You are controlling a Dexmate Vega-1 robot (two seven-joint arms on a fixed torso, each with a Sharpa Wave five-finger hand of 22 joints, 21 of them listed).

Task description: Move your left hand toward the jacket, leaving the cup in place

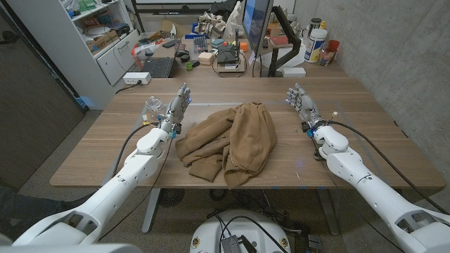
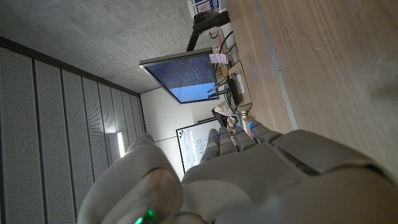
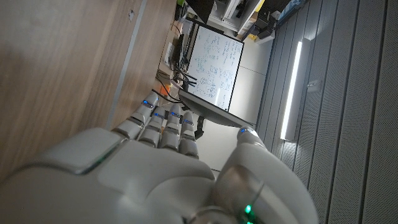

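A brown jacket [image 1: 232, 140] lies crumpled in the middle of the wooden table [image 1: 365, 133]. A clear plastic cup [image 1: 152, 107] stands on the table's left part. My left hand [image 1: 176, 109] is just right of the cup, between it and the jacket's left edge, fingers straight and apart, holding nothing. The left hand [image 2: 249, 180] shows from behind in its wrist view, fingers extended. My right hand [image 1: 302, 103] stands on the right part of the table, well apart from the jacket, fingers extended and empty; in its wrist view the right hand [image 3: 161, 168] also holds nothing.
Behind the table stands a cluttered desk with a keyboard [image 1: 157, 67], a monitor [image 1: 256, 28] and bottles [image 1: 316, 43]. A white shelf unit [image 1: 91, 35] is at the back left. Bare wood lies along the table's near edge and right side.
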